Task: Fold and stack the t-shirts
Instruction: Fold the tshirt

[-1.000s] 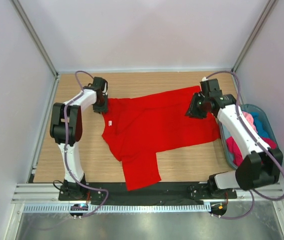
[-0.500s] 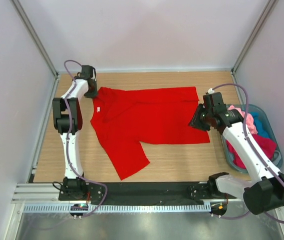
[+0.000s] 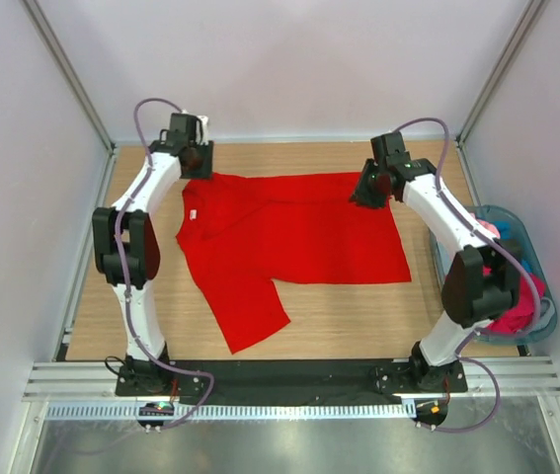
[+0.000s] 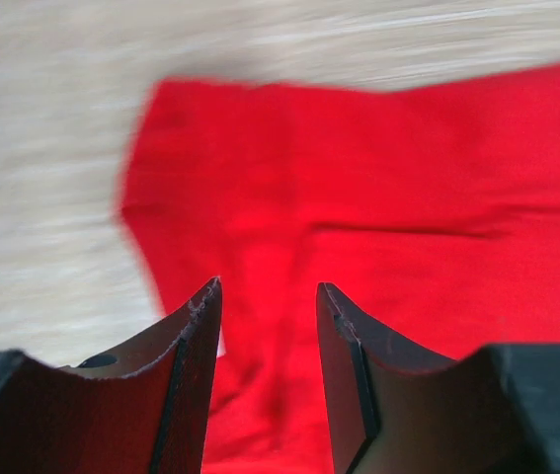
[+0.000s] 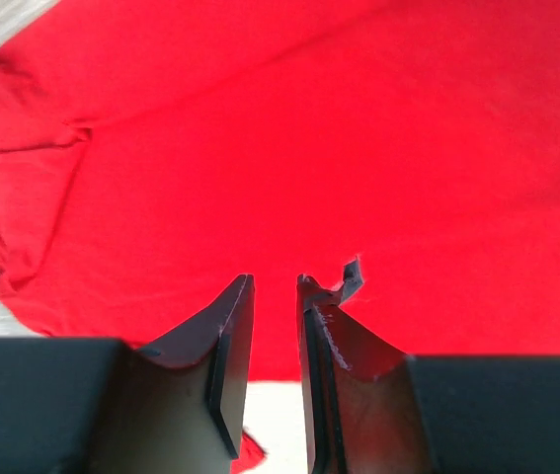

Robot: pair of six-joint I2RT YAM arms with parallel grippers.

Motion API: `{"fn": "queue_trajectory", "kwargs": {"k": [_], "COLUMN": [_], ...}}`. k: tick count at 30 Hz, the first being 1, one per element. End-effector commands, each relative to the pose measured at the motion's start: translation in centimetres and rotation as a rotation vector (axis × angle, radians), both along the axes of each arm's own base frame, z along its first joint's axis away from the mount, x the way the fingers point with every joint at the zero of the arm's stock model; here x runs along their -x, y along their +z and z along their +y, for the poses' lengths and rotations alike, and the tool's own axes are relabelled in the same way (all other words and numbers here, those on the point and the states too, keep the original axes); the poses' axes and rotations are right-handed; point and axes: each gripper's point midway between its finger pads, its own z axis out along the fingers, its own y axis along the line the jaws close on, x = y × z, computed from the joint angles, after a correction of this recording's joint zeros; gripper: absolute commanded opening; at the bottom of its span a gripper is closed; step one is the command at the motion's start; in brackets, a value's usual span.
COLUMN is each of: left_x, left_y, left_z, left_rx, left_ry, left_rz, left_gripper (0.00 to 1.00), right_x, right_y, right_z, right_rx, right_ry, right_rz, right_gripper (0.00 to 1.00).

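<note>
A bright red t-shirt [image 3: 299, 232] lies spread flat on the wooden table, one sleeve [image 3: 250, 316] pointing toward the near edge. Its small white neck label [image 3: 190, 213] shows near the left side. My left gripper [image 3: 198, 168] hovers over the shirt's far left corner; in the left wrist view it [image 4: 268, 286] is open, with only red cloth [image 4: 378, 178] below it. Above the far right corner hangs my right gripper [image 3: 363, 195]. Its jaws [image 5: 275, 279] stand a narrow gap apart with nothing between them, over the shirt's edge [image 5: 359, 148].
A translucent blue-grey basket [image 3: 505, 209] stands at the table's right edge, holding more t-shirts in crimson [image 3: 528, 294] and teal [image 3: 519, 253]. The right arm reaches past it. White walls close in the table on three sides.
The left gripper shut on the shirt's far left corner, then opened and let it go. The right arm swung from beside the basket to the far right corner. The shirt was pulled flat.
</note>
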Motion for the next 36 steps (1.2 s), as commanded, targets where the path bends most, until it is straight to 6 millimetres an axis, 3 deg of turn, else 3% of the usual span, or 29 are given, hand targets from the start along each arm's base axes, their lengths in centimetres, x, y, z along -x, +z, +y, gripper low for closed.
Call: {"fn": "queue_trajectory", "kwargs": {"k": [1, 2, 5, 6, 9, 15, 19, 27, 36], "left_x": [0.8, 0.7, -0.1, 0.1, -0.6, -2.3, -2.0, -0.4, 0.1], "left_y": [2.1, 0.8, -0.6, -2.6, -4.0, -3.7, -4.8, -5.3, -7.3], "left_z": [-6.7, -7.1, -7.5, -7.6, -7.2, -5.1, -5.8, -6.6, -6.3], "left_rx": [0.035, 0.043, 0.057, 0.057, 0.057, 0.102, 0.162, 0.209, 0.2], "left_ry": [-0.221, -0.225, -0.261, -0.279, -0.319, -0.301, -0.317, -0.358, -0.339], "left_rz": [-0.07, -0.044, -0.016, 0.033, 0.067, 0.026, 0.064, 0.105, 0.158], "left_gripper": [0.45, 0.45, 0.45, 0.45, 0.45, 0.45, 0.44, 0.41, 0.38], "right_x": [-1.6, -1.7, -1.6, -1.5, -0.5, 2.7, 4.2, 3.8, 3.0], "right_y": [2.3, 2.3, 2.2, 2.2, 2.3, 1.6, 1.6, 2.3, 3.8], "right_z": [2.9, 3.4, 3.6, 3.4, 2.9, 2.0, 1.3, 1.6, 1.4], "right_rx": [-0.083, -0.1, -0.106, -0.093, -0.061, 0.0, 0.023, 0.039, 0.057], "right_ry": [0.053, 0.063, 0.063, 0.054, 0.042, 0.063, 0.071, 0.111, 0.125], "right_rz": [-0.032, -0.041, -0.048, -0.044, -0.022, 0.019, 0.038, 0.042, 0.01], "right_gripper": [0.31, 0.32, 0.32, 0.32, 0.32, 0.32, 0.33, 0.33, 0.33]}}
